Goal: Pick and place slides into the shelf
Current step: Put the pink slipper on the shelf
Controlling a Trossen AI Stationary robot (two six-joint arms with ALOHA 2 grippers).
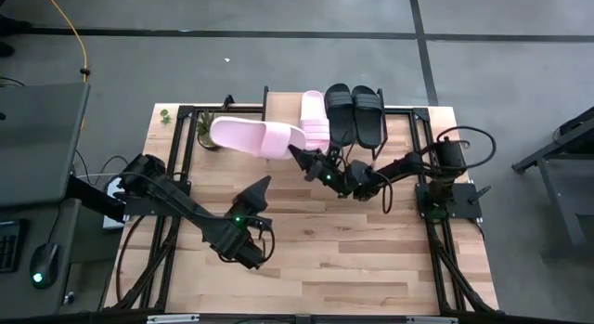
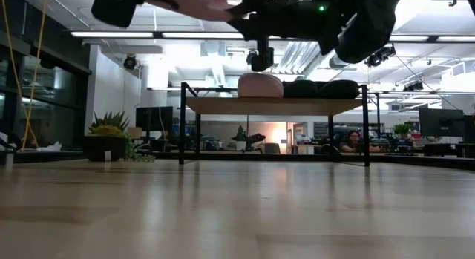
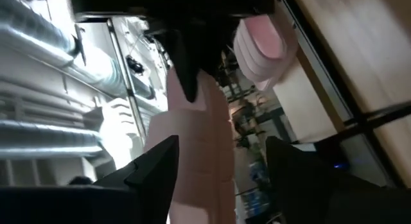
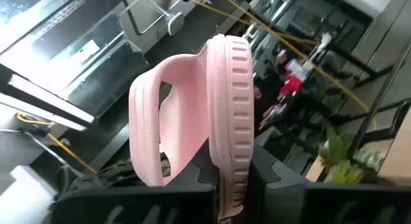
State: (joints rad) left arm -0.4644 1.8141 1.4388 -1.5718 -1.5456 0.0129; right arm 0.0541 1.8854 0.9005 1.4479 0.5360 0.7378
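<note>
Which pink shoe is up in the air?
The pale pink slide sandal clamped in the right gripper's fingers, left of the shelf. The other pink slide sandal lies on the shelf beside two black ones.

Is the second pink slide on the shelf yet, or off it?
Off it: the right gripper holds the pink slide in the air, left of the shelf.

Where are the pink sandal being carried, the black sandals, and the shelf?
Carried pink sandal (image 1: 249,136): high view, middle of its sole.
Black sandals (image 1: 354,115): high view, between the pair, on the left one's inner edge.
Shelf (image 2: 274,105): low view, front edge of its wooden plank.
</note>
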